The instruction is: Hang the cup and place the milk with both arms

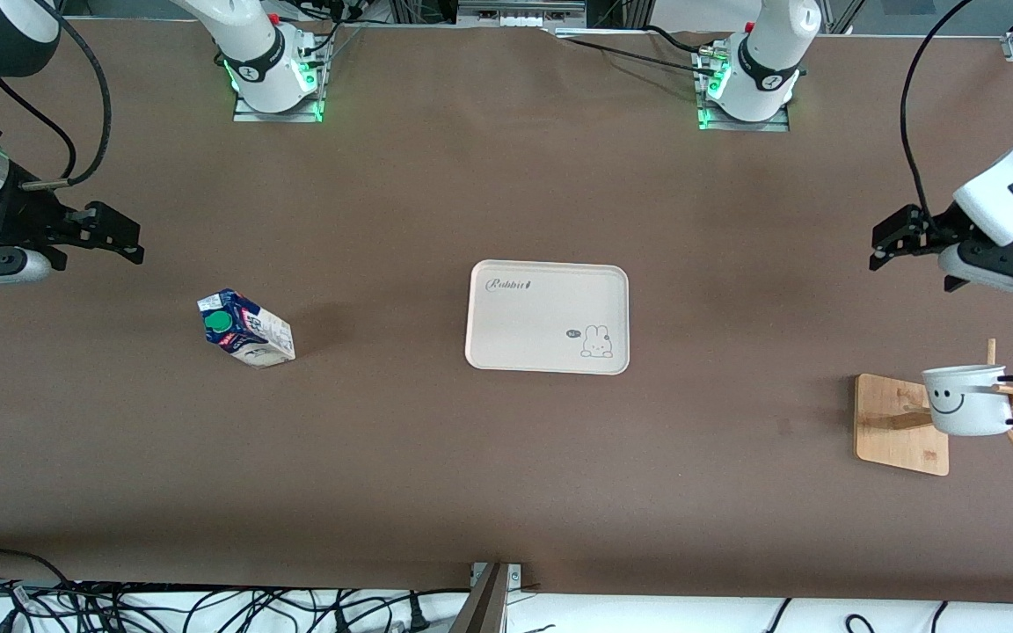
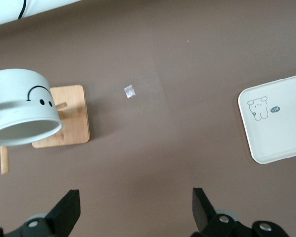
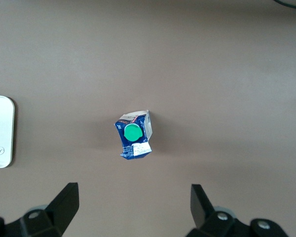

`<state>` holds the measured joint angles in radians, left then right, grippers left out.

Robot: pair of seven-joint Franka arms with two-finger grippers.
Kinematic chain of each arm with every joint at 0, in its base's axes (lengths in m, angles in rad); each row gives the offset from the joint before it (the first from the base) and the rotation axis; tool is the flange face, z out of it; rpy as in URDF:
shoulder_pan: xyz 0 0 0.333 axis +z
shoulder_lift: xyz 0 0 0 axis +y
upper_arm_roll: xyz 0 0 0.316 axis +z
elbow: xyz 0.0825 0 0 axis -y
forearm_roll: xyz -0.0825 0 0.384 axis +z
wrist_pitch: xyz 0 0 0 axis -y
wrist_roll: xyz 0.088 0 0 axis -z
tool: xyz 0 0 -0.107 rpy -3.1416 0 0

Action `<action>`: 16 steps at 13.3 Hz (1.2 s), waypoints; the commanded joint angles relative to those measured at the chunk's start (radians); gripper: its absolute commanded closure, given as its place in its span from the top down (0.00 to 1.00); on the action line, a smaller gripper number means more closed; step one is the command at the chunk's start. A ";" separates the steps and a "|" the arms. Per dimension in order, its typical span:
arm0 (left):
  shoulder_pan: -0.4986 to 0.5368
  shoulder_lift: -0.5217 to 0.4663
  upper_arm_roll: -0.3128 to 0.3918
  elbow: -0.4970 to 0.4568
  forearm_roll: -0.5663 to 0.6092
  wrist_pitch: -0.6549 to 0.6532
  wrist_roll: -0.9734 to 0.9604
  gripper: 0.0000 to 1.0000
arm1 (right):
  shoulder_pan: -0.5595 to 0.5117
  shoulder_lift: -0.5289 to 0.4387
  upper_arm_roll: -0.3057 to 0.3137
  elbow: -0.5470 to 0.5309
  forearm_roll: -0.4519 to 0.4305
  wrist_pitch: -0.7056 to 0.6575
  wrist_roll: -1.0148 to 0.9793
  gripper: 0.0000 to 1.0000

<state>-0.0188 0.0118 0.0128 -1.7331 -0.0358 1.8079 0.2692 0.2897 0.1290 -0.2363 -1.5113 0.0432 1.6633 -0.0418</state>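
Note:
The white cup with the smiley face hangs by its black handle on a peg of a wooden rack at the left arm's end of the table; it also shows in the left wrist view. The milk stands upright on the table toward the right arm's end, green cap up, and shows in the right wrist view. My left gripper is open and empty, in the air beside the rack. My right gripper is open and empty above the table near the milk.
A white tray with a rabbit print lies at the table's middle, with nothing on it; it shows in both wrist views. A small scrap of tape lies on the table near the rack. Cables run along the table's front edge.

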 commanded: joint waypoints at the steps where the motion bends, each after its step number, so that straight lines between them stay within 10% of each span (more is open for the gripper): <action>1: -0.016 -0.029 0.006 -0.020 0.027 -0.088 -0.103 1.00 | -0.004 0.008 0.003 0.022 -0.009 -0.007 0.003 1.00; 16: -0.021 -0.004 -0.011 0.049 0.034 -0.125 -0.162 1.00 | 0.000 0.009 0.005 0.022 -0.013 -0.011 0.002 1.00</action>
<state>-0.0345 -0.0016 0.0055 -1.7149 -0.0213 1.7082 0.1250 0.2901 0.1291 -0.2358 -1.5112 0.0432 1.6632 -0.0418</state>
